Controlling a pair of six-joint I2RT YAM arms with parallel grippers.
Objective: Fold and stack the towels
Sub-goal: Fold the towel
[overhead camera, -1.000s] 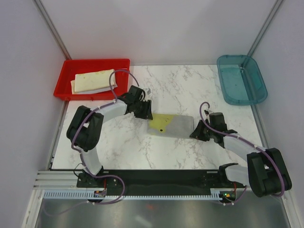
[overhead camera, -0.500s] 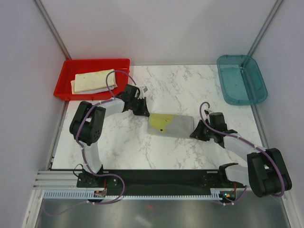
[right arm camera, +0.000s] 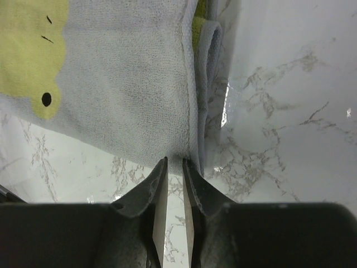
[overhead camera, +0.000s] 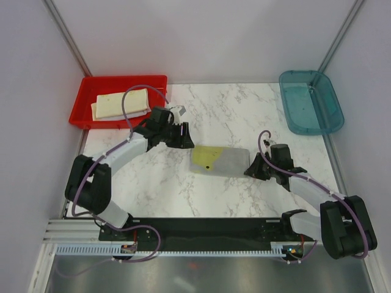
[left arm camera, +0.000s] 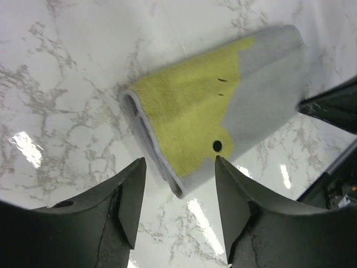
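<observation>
Left tool: open, fingers spread, hovering just off the yellow-patched end of the grey towel, not touching it. Right tool: jaws almost closed with a thin gap, tips at the hem of that towel's opposite, grey end; whether they pinch the hem cannot be told. The grey towel lies folded flat at mid-surface. Well beyond its yellow end, a red tray holds a folded cream-yellow towel. Well beyond its grey end stands a teal bin.
</observation>
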